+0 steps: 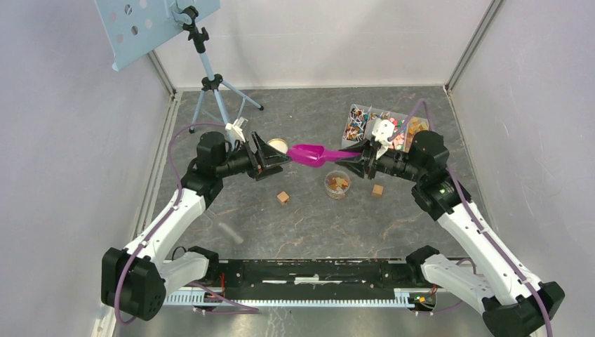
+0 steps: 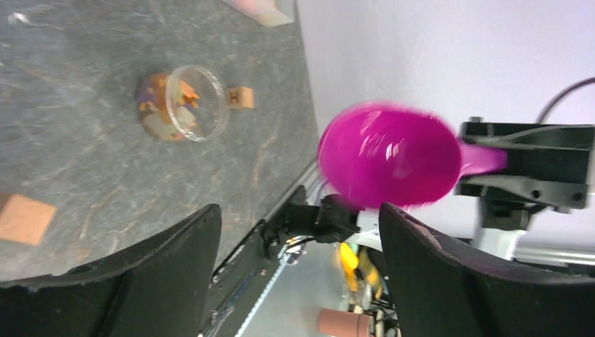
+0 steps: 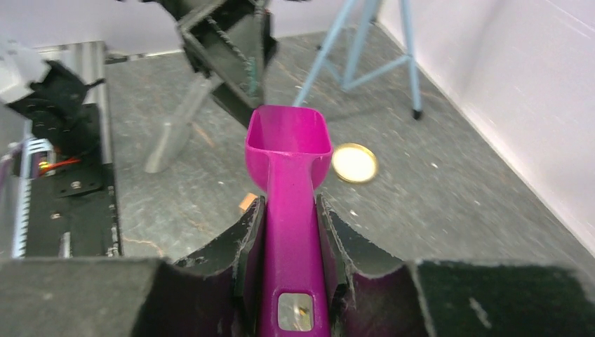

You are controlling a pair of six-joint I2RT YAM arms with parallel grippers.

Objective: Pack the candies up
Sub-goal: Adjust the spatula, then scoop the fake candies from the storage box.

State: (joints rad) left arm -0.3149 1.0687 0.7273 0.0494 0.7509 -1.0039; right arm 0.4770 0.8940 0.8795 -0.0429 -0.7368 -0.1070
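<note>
My right gripper point(image 1: 356, 162) is shut on the handle of a magenta scoop point(image 1: 309, 153) and holds it level above the table; the bowl point(image 3: 289, 140) looks empty. My left gripper point(image 1: 272, 161) is open and empty, its tips just left of the scoop's bowl point(image 2: 389, 154). A small clear jar point(image 1: 337, 184) holding a few candies point(image 2: 163, 105) stands below the scoop. More candies point(image 1: 359, 123) lie in a clear divided tray point(image 1: 382, 112) behind my right gripper.
A gold jar lid point(image 1: 278, 144) lies behind the left gripper, also in the right wrist view point(image 3: 354, 163). Two wooden cubes point(image 1: 283, 197) point(image 1: 377, 189) flank the jar. A tripod point(image 1: 210, 81) with a blue perforated plate stands at the back left.
</note>
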